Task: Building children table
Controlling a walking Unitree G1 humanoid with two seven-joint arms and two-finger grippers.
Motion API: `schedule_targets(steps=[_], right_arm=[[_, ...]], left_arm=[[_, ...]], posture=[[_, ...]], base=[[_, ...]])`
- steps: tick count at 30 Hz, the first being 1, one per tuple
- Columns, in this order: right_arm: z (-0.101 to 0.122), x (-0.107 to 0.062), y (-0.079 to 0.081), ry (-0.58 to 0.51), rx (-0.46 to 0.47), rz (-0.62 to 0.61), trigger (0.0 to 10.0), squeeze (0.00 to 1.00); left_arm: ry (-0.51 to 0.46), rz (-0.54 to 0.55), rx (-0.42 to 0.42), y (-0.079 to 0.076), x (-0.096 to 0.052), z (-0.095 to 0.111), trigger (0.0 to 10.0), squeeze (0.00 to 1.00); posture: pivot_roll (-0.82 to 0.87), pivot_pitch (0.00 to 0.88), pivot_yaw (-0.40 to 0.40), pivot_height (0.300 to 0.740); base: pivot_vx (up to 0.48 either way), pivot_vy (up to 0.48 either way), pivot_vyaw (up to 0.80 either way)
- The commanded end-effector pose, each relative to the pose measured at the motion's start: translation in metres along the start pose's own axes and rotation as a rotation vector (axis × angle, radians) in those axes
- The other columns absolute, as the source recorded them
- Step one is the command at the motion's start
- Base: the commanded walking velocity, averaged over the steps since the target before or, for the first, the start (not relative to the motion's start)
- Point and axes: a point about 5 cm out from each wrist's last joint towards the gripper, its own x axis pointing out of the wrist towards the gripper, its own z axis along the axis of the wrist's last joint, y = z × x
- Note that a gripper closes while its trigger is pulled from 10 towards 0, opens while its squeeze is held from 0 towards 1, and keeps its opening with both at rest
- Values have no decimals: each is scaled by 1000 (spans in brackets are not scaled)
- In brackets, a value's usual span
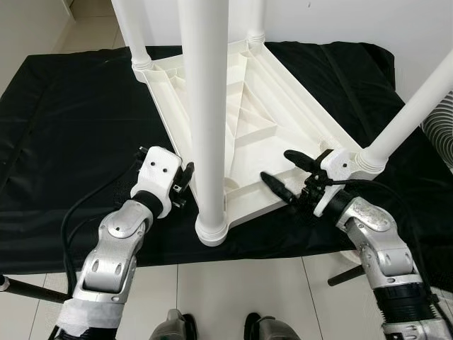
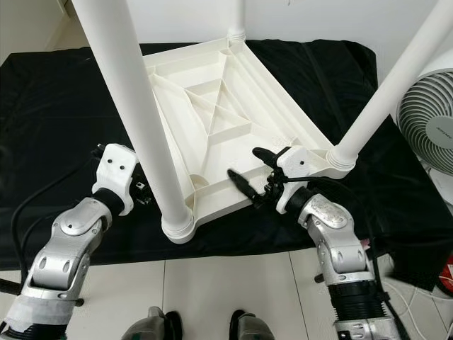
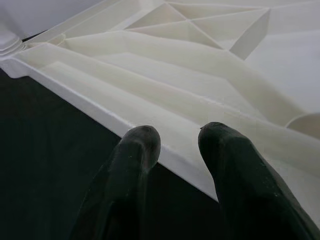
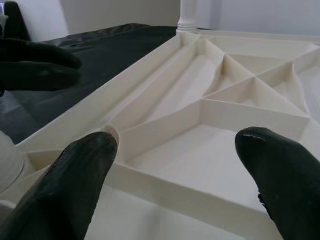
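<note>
- The upturned children's table (image 1: pixel 248 113) lies mid-frame on a black cloth (image 1: pixel 71 127), four legs fitted.
- Left gripper (image 1: pixel 185 185), fingers nearly together and holding nothing, sits at the tabletop's left edge beside the near leg (image 1: pixel 207 120).
- Right gripper (image 1: pixel 289 174) is spread wide over the near-right rim.
- For turning it over, I'd grip both rims evenly and lift together.

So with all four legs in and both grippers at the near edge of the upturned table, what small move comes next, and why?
Probably close the right gripper on the tabletop rim. Its fingers are open above the near edge, while the left gripper sits at the edge by the near leg, fingers slightly apart. All four legs look seated, so gripping to flip seems next.
</note>
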Motion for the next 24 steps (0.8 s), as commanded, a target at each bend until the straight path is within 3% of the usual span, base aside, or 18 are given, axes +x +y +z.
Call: schedule_targets(steps=[1, 4, 9, 10, 14, 18, 20, 24], right_arm=[[1, 0, 5, 14, 7, 72, 10000, 1000], [1, -1, 5, 20, 6, 91, 10000, 1000], [1, 2, 10, 53, -1, 209, 10000, 1000], [3, 3, 17, 57, -18, 307, 10000, 8], [5, 2, 20, 56, -27, 343, 10000, 8], [9, 3, 29, 69, -3, 483, 10000, 0], [12, 9, 35, 63, -13, 562, 10000, 0], [12, 12, 39, 61, -17, 616, 10000, 0]], left_arm=[[-14, -33, 1, 0, -6, -1, 10000, 0], [-15, -41, 5, 1, -7, -1, 10000, 0], [2, -115, 67, 8, -23, -7, 10000, 0], [23, -148, 87, 13, -32, -9, 10000, 0], [27, -155, 92, 15, -34, -9, 10000, 0], [36, -208, 75, 16, -41, -9, 10000, 0], [50, -300, 59, 8, -48, -9, 10000, 0], [68, -370, 26, 0, -55, -11, 10000, 0]], posture=[[-61, 147, 36, 740], [-61, 147, 36, 740], [-51, 147, 28, 740], [-45, 147, 24, 740], [-45, 147, 24, 740], [-45, 147, 24, 740], [-40, 146, 20, 740], [-40, 146, 20, 740]], base=[[0, 0, 0], [0, 0, 0], [0, 0, 0], [0, 0, 0], [0, 0, 0], [0, 0, 0], [0, 0, 0], [0, 0, 0]])
